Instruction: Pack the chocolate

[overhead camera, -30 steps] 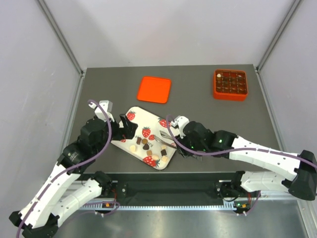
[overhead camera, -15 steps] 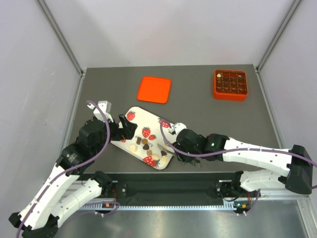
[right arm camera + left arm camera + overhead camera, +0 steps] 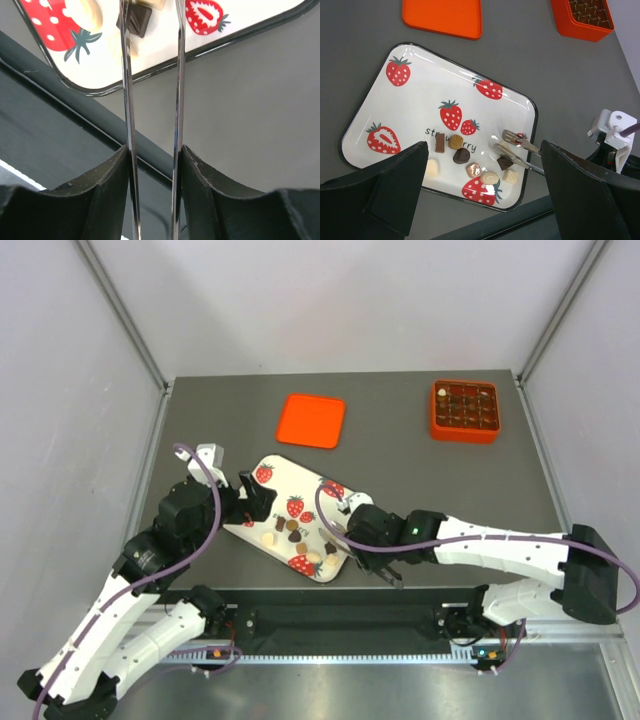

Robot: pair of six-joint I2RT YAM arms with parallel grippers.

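Observation:
Several small chocolates (image 3: 461, 155), dark, tan and cream, lie in the near part of the white strawberry tray (image 3: 415, 107). Spread wide open above them is my left gripper (image 3: 483, 165), holding nothing. Metal tongs (image 3: 520, 145) reach in from the right, and my right gripper (image 3: 153, 155) is shut on them (image 3: 127, 100), their two arms still apart. A dark square chocolate (image 3: 505, 162) lies right at the lower tong tip; contact cannot be told. In the right wrist view that piece (image 3: 136, 20) sits between the arms, against the left one. The top view shows the tongs (image 3: 335, 530) over the tray's near-right corner.
An orange box (image 3: 465, 435) with compartments holding pieces stands at the back right. Its flat orange lid (image 3: 311, 420) lies at the back middle. The tray (image 3: 275, 485) sits close to the table's near edge, by the dark rail.
My right arm has moved down and slightly nearer the front edge, carrying the tong tips down to the dark square piece. The left arm has stayed put.

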